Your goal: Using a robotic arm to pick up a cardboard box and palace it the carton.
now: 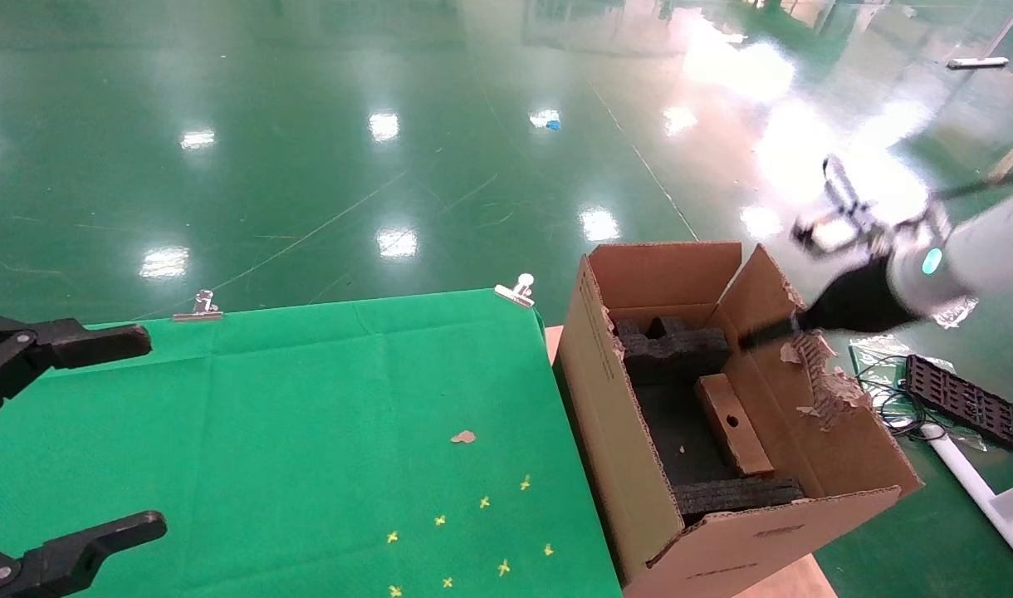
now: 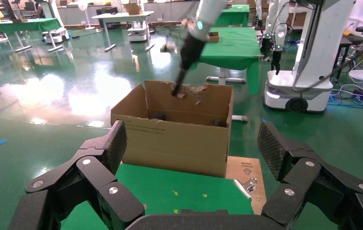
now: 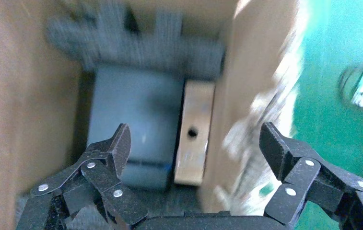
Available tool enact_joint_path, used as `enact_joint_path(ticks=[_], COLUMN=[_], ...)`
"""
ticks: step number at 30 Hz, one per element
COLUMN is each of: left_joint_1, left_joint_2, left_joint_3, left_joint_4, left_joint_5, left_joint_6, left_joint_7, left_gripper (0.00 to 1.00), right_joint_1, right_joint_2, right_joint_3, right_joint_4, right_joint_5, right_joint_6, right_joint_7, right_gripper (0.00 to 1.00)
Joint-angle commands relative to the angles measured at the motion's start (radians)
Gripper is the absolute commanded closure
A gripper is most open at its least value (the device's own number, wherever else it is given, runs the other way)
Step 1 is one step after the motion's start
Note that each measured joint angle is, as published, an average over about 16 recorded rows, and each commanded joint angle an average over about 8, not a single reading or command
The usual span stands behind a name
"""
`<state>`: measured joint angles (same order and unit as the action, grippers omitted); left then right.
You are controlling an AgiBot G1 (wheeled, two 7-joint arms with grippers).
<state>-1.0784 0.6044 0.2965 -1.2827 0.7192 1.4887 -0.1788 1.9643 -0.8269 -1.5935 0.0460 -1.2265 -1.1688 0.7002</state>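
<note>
Cardboard box (image 1: 731, 423): lies flat inside the carton (image 1: 639, 432), against its 3 o'clock wall, hole face up; it appears already delivered.
Foam padding (image 1: 664, 345): black blocks at the carton's 12 and 6 o'clock ends appear to bracket the box in place.
Right tool (image 3: 193, 143): fingers spread apart, holding nothing, above the torn 3 o'clock flap (image 1: 822, 374).
Right arm (image 1: 963, 249): white robotic arm reaching in from 3 o'clock, wrist angled down toward the carton; judged clear of its load.
Left tool (image 2: 191, 143): wide apart, empty, parked over the green desk (image 1: 307, 415) at 9 o'clock, facing the carton.
</note>
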Motion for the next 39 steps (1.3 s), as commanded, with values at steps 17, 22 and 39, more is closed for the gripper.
enact_joint_path(ticks=[17, 22, 39], left_joint_1=[0.000, 0.000, -0.001], left_joint_2=[0.000, 0.000, -0.001], left_joint_3=[0.001, 0.001, 0.002], left_joint_4=[0.000, 0.001, 0.001], left_joint_5=[-0.001, -0.001, -0.001], left_joint_6=[-0.001, 0.000, -0.001], left_joint_7=[0.001, 0.001, 0.001], left_gripper=[0.00, 0.00, 0.00], right_joint_1=[0.174, 0.103, -0.198], right_joint_2=[0.126, 0.136, 0.160], right_joint_3=[0.121, 0.206, 0.542], right_joint_4=[0.190, 0.267, 0.562], right_joint_5=[0.129, 0.158, 0.260], right_joint_6=[0.052, 0.028, -0.079], right_joint_7=[-0.294, -0.313, -0.373], right_gripper=[0.00, 0.00, 0.00])
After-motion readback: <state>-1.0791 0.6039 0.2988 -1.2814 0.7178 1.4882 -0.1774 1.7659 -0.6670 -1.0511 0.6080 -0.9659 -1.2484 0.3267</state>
